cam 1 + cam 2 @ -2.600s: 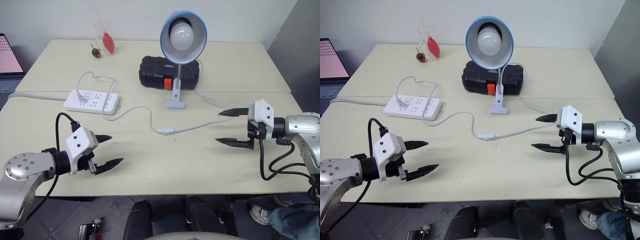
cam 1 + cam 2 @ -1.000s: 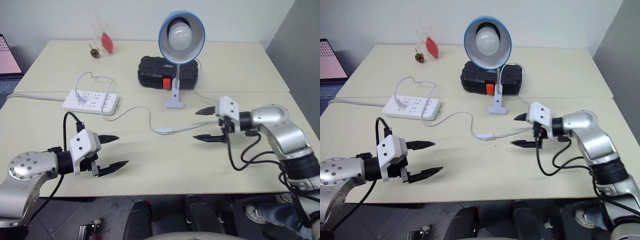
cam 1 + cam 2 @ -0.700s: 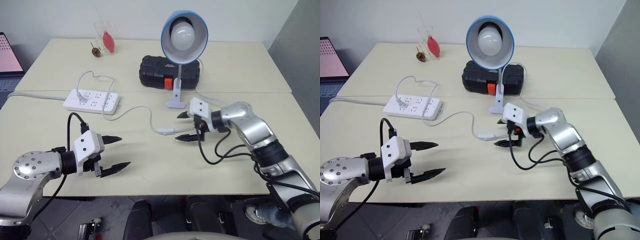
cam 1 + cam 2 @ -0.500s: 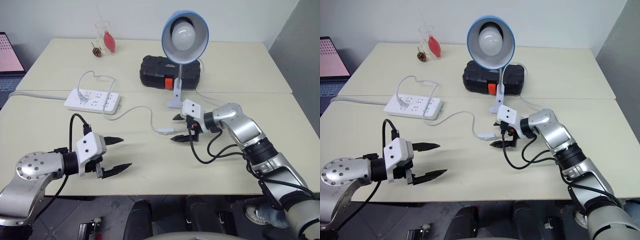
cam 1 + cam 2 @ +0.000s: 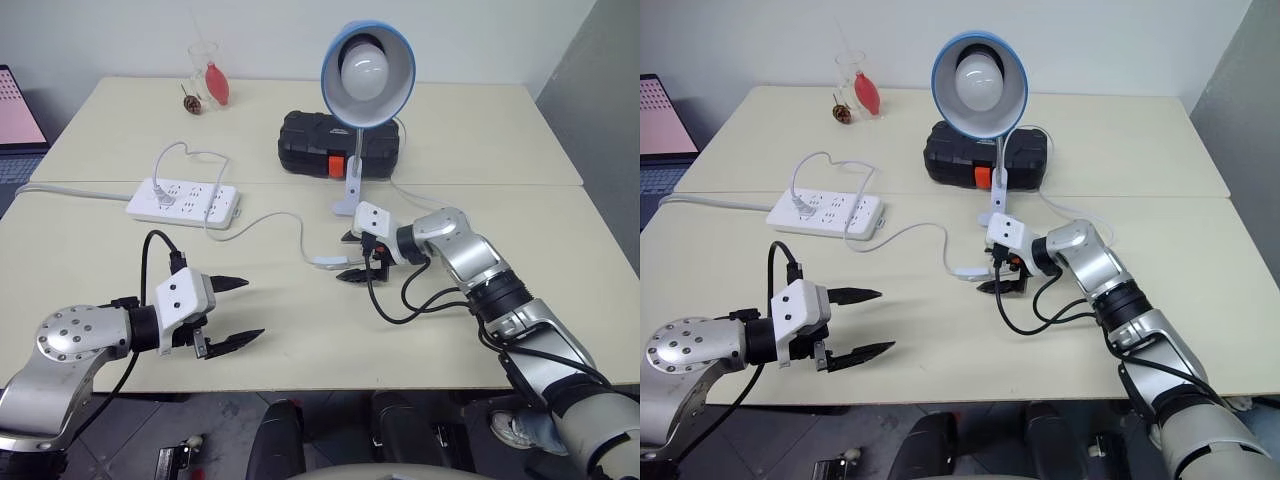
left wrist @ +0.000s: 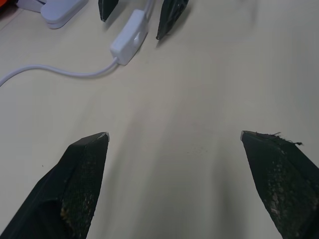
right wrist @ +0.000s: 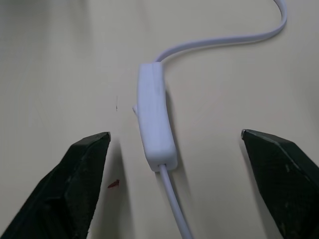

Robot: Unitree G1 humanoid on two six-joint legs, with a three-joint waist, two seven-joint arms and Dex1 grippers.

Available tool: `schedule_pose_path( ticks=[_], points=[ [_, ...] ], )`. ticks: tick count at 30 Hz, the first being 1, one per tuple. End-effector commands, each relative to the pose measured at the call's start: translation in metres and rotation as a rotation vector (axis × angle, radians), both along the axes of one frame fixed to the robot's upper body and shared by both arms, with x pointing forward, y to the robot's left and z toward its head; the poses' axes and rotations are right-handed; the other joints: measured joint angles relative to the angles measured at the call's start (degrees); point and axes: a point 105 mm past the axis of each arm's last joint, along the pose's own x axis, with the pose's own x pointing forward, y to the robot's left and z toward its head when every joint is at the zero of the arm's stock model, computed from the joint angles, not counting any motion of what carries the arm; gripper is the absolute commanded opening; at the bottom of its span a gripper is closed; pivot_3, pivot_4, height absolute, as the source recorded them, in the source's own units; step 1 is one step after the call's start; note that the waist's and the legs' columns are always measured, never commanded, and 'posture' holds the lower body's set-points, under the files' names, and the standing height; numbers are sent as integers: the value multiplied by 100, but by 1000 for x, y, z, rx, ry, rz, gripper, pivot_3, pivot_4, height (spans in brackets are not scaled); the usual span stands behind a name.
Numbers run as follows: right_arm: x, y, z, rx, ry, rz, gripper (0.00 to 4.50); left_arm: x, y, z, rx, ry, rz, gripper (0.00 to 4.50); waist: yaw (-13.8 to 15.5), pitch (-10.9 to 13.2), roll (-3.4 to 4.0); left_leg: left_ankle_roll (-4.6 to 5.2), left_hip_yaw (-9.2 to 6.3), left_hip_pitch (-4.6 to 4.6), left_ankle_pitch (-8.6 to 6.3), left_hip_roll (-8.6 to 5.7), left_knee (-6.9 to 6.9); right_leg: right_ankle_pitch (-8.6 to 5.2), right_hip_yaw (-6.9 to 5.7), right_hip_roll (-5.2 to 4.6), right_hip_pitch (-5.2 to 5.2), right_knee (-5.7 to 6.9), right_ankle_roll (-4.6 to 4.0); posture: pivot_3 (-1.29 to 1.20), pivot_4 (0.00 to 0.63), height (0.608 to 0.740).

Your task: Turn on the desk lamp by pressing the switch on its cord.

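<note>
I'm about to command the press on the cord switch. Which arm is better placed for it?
The right. Its claw is open with the switch lying between its fingers, lined up along the cord. The left claw hangs open near the table's front edge, well short of the switch.

Office: desks (image 5: 480,130), laptop (image 5: 18,110)

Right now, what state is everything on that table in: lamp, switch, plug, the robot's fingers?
desk lamp: upright, bulb unlit.
switch: lying on the table, untouched, between the right gripper's fingers.
cord: slack, curving along the table.
power strip: one plug in it.
black case: shut.
right gripper: fingers open, either side of the switch.
left gripper: fingers open, empty.
</note>
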Motion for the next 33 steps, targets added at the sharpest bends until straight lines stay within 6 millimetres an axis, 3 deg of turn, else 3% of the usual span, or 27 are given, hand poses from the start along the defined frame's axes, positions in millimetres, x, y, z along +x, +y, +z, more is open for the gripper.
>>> schedule_pose_path(
  ticks=[1, 7, 14, 22, 33],
  points=[
    [3, 5, 13, 5, -56, 36, 3422, 1, 1, 2, 8, -24, -3, 4500, -1, 0, 0, 0, 0, 0, 0, 0, 0, 0, 0, 0, 0, 0, 0, 0, 150, 740],
    [-1, 4, 13, -19, -71, 84, 1868, 1, 2, 2, 12, -30, 1, 4500, -1, 0, 0, 0, 0, 0, 0, 0, 0, 0, 0, 0, 0, 0, 0, 0, 150, 740],
    [-11, 3, 23, -11, -74, 146, 369, 8, -4, 12, -39, -60, 4, 4500, 0, 0, 0, 0, 0, 0, 0, 0, 0, 0, 0, 0, 0, 0, 0, 0, 150, 740],
    [-34, 7, 54, 54, -49, 210, 364, 18, -29, 35, -149, -57, -73, 4500, 6, 0, 1, 0, -8, -2, 0, -1, 0, 0, -5, 1, 2, 1, 1, 0, 150, 740],
    [-47, 11, 65, 74, -39, 214, 364, 42, -62, 37, -203, -32, -170, 4500, 4, 0, 0, 0, -10, -2, 0, -3, 3, 1, -5, 2, 3, 1, 2, 0, 150, 740]
  ],
)
